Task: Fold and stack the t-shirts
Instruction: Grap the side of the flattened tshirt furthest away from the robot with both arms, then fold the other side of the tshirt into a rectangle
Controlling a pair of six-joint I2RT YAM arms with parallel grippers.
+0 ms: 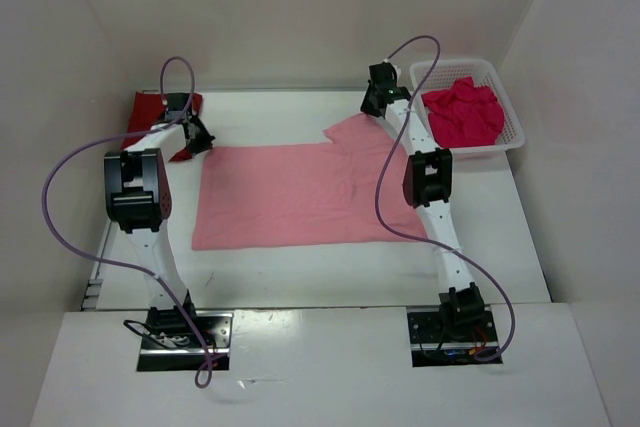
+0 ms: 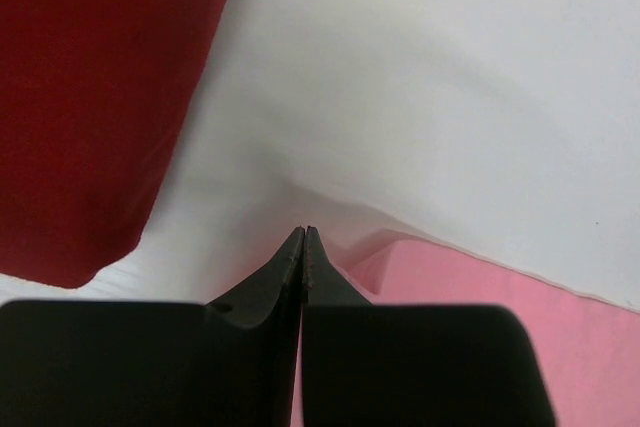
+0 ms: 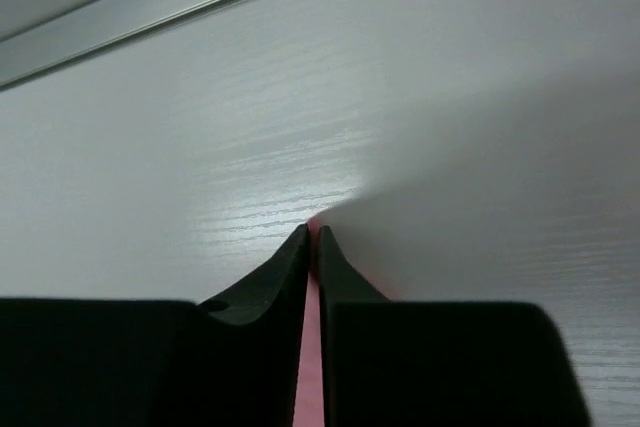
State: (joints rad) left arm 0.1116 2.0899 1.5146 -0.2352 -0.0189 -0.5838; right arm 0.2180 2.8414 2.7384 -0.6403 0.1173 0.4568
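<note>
White table (image 1: 300, 277), pink t-shirt (image 1: 300, 197) spread flat, dark red t-shirt (image 1: 148, 107) far-left, basket (image 1: 490, 151) far-right

No writing, label, brand mark or number can be read right now; nothing legible is picked up from above or from either wrist.
</note>
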